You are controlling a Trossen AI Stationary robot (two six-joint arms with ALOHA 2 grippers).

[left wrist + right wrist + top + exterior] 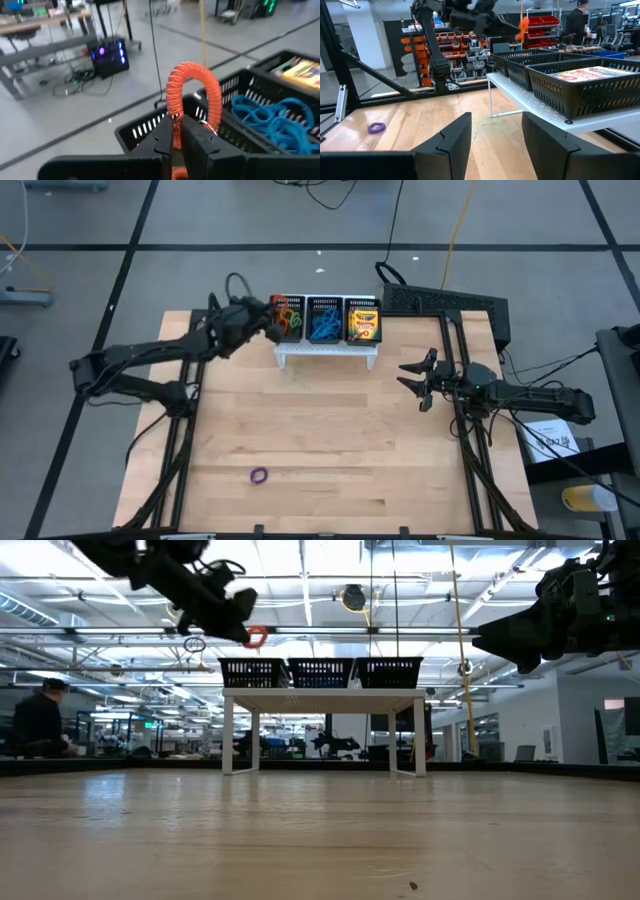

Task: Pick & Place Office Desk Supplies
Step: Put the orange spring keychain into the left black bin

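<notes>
room: open workshop hall beyond the worktop [330, 440], shelving and benches behind; a person [38, 720] sits far off in the low view.
worktop: pale wood, with a black mesh organiser [330, 320] on a small white stand [328, 355] at the far edge.
left arm: reaches from the left edge up to the organiser's left end, wrist bent so the left pincer [179, 131] hangs over the left compartment.
left pincer: clenched on an orange loop [195, 95], gripping its lower part.
orange loop: stands upright in an arch above the fingertips, long axis roughly vertical; held in the air above the left compartment's rim, not resting in it.
right arm: lies in from the right edge, level and well clear of the organiser.
right pincer [492, 135]: released, fingers spread, nothing between them, pointing toward the worktop's middle.
left compartment: small loops [289, 315], red, orange and green.
middle compartment: blue loops [323, 326] in a tangle.
right compartment: crayon boxes [364, 322] lying flat.
purple loop [260, 476]: flat on the worktop near the front edge, left of centre, well apart from both pincers.
</notes>
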